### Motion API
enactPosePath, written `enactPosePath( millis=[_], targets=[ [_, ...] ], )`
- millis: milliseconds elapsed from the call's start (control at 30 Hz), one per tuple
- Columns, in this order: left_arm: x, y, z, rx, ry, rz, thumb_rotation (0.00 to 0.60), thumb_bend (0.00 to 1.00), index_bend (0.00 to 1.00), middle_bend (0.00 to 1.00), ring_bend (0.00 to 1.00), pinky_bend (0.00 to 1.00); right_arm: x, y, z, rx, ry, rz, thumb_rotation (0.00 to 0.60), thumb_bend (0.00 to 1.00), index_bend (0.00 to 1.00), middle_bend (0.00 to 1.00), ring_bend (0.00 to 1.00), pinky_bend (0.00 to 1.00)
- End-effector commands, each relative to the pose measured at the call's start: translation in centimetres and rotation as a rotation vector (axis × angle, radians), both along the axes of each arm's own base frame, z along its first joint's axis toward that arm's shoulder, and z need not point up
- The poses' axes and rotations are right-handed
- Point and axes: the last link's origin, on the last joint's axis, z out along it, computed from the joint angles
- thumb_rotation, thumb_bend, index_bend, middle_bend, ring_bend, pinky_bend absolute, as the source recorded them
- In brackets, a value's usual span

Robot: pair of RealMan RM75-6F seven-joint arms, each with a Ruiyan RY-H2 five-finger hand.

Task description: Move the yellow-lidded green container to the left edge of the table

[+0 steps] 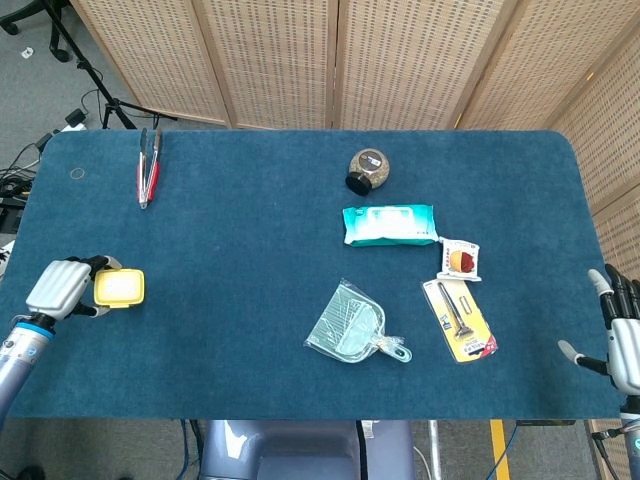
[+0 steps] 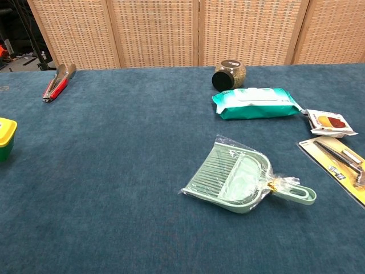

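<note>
- Head view: the left hand (image 1: 62, 288) grips the yellow-lidded green container (image 1: 118, 288) from its outer side, near the left edge of the table (image 1: 250, 230). Whether the container touches the cloth or hangs just above it cannot be told.
- Head view: the right hand (image 1: 622, 338) sits off the table's right edge, fingers spread and holding nothing.
- Head view: judging by position, the carry looks nearly complete; what remains is setting down and letting go.
- Chest view: only a sliver of the container (image 2: 7, 138) shows at the left border, a glossy rounded yellow lid over a green body.
- Chest view: the table wears a napped blue cloth; a ribbed mint dustpan (image 2: 236, 178) lies in crinkled clear wrap.
</note>
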Motion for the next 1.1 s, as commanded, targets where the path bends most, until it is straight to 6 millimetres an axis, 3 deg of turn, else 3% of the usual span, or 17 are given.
enactPosePath(
  millis=[33, 167, 233, 300, 367, 500, 700, 933, 1100],
  targets=[
    [-0.3, -0.2, -0.3, 0.009, 0.028, -0.009, 0.6, 0.19, 0.41, 0.49, 0.49, 0.41, 0.0, 0.0, 0.1, -0.002, -0.004, 0.0, 0.6, 0.0, 0.0, 0.0, 0.0, 0.0],
    [-0.7, -0.3, -0.8, 0.007, 0.064, 0.01, 0.6, 0.15, 0.41, 0.44, 0.48, 0.41, 0.0, 0.0, 0.3, -0.005, -0.011, 0.001, 0.6, 0.0, 0.0, 0.0, 0.0, 0.0],
    [-1.1, -0.5, -1.0, -0.024, 0.088, 0.035, 0.6, 0.1, 0.36, 0.29, 0.36, 0.36, 0.0, 0.1, 0.3, -0.007, -0.013, 0.002, 0.6, 0.0, 0.0, 0.0, 0.0, 0.0],
    [-1.0, -0.7, -0.8, -0.044, 0.096, 0.047, 0.6, 0.03, 0.19, 0.07, 0.1, 0.2, 0.0, 0.1, 0.3, -0.009, -0.014, 0.003, 0.6, 0.0, 0.0, 0.0, 0.0, 0.0],
    [-0.9, -0.8, -0.5, -0.038, 0.082, 0.048, 0.6, 0.0, 0.07, 0.0, 0.01, 0.09, 0.0, 0.1, 0.4, -0.01, -0.015, 0.004, 0.6, 0.0, 0.0, 0.0, 0.0, 0.0],
    [-0.7, -1.3, 0.8, -0.003, 0.054, 0.046, 0.6, 0.0, 0.01, 0.0, 0.0, 0.03, 0.0, 0.2, 0.4, -0.011, -0.018, 0.005, 0.6, 0.0, 0.0, 0.0, 0.0, 0.0],
    [-1.0, -2.7, 3.0, 0.038, 0.044, 0.078, 0.6, 0.0, 0.0, 0.0, 0.0, 0.02, 0.2, 0.3, 0.5, -0.009, -0.025, 0.013, 0.6, 0.0, 0.0, 0.0, 0.0, 0.0],
    [-1.2, -4.2, 3.2, 0.077, -0.01, 0.121, 0.6, 0.0, 0.0, 0.0, 0.0, 0.02, 0.3, 0.5, 0.7, -0.01, -0.037, 0.021, 0.6, 0.0, 0.0, 0.0, 0.0, 0.0],
    [-1.3, -3.3, 2.3, 0.085, -0.061, 0.201, 0.6, 0.0, 0.0, 0.0, 0.0, 0.02, 0.4, 0.6, 0.8, -0.005, -0.045, 0.033, 0.6, 0.0, 0.0, 0.0, 0.0, 0.0]
  ],
)
